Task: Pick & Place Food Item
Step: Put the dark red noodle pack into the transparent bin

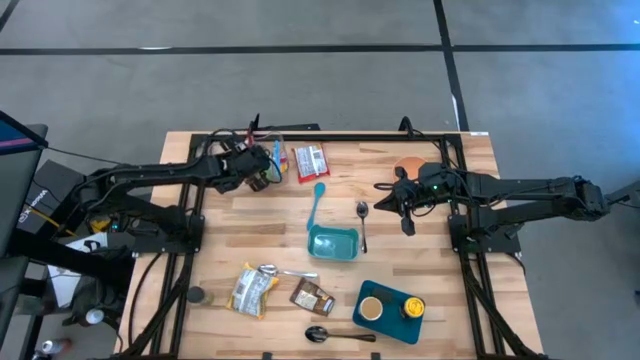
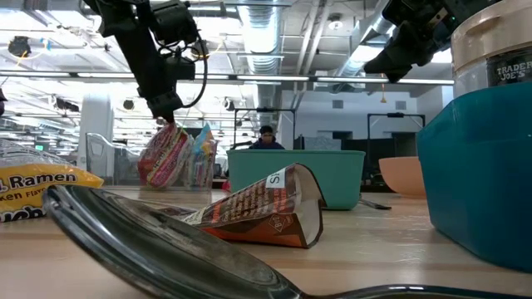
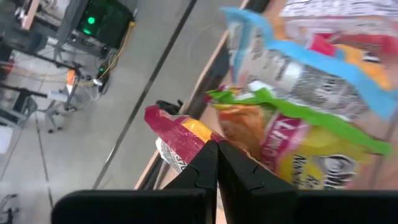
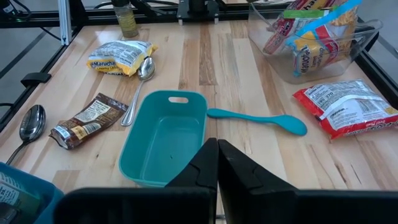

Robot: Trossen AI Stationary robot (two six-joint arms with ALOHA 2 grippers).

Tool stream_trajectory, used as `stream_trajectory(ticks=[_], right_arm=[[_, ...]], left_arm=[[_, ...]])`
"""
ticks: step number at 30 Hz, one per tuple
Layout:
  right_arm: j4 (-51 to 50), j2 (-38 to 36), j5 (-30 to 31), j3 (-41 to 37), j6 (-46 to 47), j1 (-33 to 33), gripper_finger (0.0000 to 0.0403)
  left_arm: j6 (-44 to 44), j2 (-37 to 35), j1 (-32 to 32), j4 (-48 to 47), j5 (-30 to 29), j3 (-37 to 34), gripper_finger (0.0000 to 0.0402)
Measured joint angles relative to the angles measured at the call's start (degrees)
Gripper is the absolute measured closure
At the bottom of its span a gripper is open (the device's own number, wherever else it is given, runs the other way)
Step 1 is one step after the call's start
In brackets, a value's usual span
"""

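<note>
The left gripper [image 3: 217, 163] is clenched on 1 snack packet [image 3: 186, 134] in the clear bin [image 4: 323, 62] at the table's [image 1: 440, 310] far edge; light, crinkly, slippery, best pinched at its seam; the right gripper [image 4: 217, 163] hovers clenched, empty.
</note>
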Motion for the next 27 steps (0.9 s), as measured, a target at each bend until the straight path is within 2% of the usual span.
stream_trajectory(ticks=[7, 18, 22, 27], right_arm=[[0.00, 0.01, 0.00, 0.00, 0.02, 0.00, 0.0403], [0.00, 0.02, 0.00, -0.02, 0.17, 0.00, 0.0403], [0.00, 0.00, 0.00, -0.02, 0.15, 0.00, 0.0403], [0.00, 0.02, 0.00, -0.02, 0.15, 0.00, 0.0403]], left_arm=[[0.00, -0.02, -3.10, -0.42, 0.31, 0.00, 0.0401], [-2.41, -0.02, -3.38, -0.39, 0.37, 0.00, 0.0402], [-2.59, -0.02, -3.38, -0.41, 4.16, 0.00, 0.0402], [-2.62, -0.02, -3.35, -0.39, 6.15, 0.00, 0.0402]])
